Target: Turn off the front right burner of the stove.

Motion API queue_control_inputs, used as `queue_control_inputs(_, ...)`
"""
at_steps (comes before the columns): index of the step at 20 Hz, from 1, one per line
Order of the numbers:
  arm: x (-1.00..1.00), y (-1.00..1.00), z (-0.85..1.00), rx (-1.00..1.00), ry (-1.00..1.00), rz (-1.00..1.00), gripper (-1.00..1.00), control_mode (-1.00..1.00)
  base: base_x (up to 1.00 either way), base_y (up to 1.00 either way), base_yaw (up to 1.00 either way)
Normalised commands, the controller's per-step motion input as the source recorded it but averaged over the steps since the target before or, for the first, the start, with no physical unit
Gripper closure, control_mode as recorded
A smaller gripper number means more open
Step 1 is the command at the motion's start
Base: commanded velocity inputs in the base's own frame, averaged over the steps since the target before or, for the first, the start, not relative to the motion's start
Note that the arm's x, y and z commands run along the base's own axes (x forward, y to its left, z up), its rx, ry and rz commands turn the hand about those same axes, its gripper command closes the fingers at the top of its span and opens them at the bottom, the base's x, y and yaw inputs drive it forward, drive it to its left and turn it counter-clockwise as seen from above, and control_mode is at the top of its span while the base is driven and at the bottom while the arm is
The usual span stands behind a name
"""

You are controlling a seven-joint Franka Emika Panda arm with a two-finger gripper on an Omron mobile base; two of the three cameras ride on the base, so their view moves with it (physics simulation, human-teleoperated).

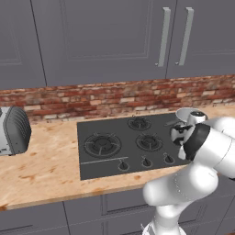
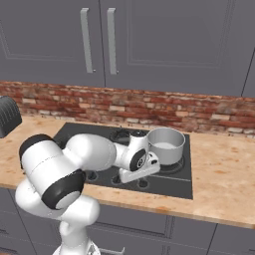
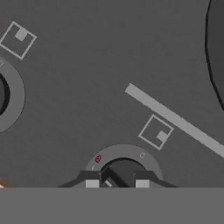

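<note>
You're straddling the stove knob (image 3: 117, 171) with fingers (image 3: 92, 180) apart; be closing squarely on it, then rotating toward the off mark (image 3: 141, 155).

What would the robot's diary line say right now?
stage: at knob | fingers: either side of knob, grip unclear | stove: pot on right burner
</note>
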Motion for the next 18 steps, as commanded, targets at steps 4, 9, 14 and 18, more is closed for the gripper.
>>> queue_control_inputs(4, -0.25, 0.0, -0.19, 0.02, 0.0, -0.47, 1.0, -1.0, 0.0, 0.0, 0.0)
queue_control_inputs(9, -0.54, 0.04, -0.25, 0.03, -0.02, -0.52, 1.0, -1.0, 0.0, 0.0, 0.0)
queue_control_inputs(14, -0.31, 0.05, -0.25, 0.01, -0.04, -0.53, 1.0, -1.0, 0.0, 0.0, 0.0)
queue_control_inputs(18, -0.27, 0.06, -0.21, 0.01, -0.06, -0.56, 1.0, -1.0, 0.0, 0.0, 0.0)
